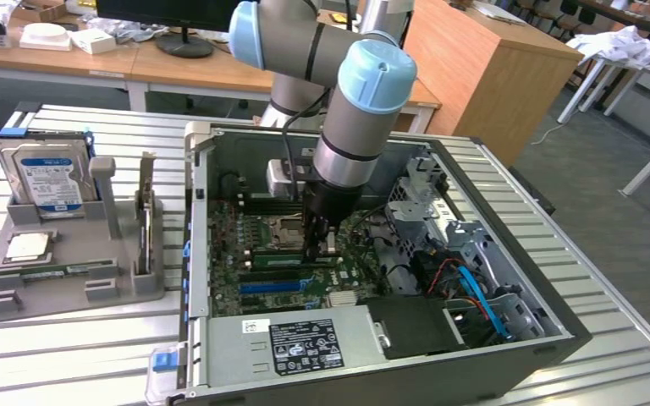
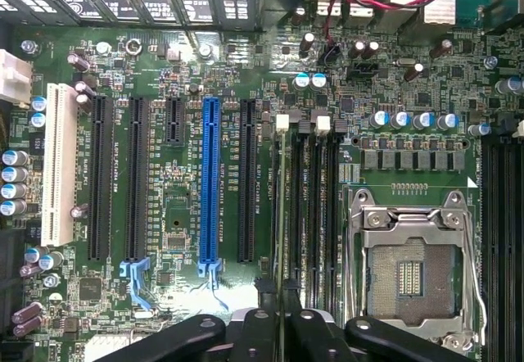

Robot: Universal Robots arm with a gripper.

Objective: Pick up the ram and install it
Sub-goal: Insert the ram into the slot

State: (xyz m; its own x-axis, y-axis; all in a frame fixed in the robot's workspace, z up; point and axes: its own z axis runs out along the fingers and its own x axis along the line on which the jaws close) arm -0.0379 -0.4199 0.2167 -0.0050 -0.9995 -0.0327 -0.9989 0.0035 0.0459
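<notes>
The ram (image 2: 281, 214) shows edge-on in the wrist view as a thin green line. It stands upright along the memory slot nearest the expansion slots, just below a white latch (image 2: 282, 121). My gripper (image 2: 281, 323) has its dark fingers (image 2: 259, 329) close on either side of the stick's near end. In the exterior view the gripper (image 1: 322, 245) reaches straight down into the open computer case (image 1: 551, 338). A green strip of the ram (image 1: 285, 261) lies on the motherboard right beneath it.
Beside the memory slots is the open processor socket (image 2: 409, 276), with a blue expansion slot (image 2: 210, 182) and black ones on the other side. At the exterior view's left a grey holder (image 1: 71, 283) carries a hard drive (image 1: 48, 182) and a square chip (image 1: 28, 247).
</notes>
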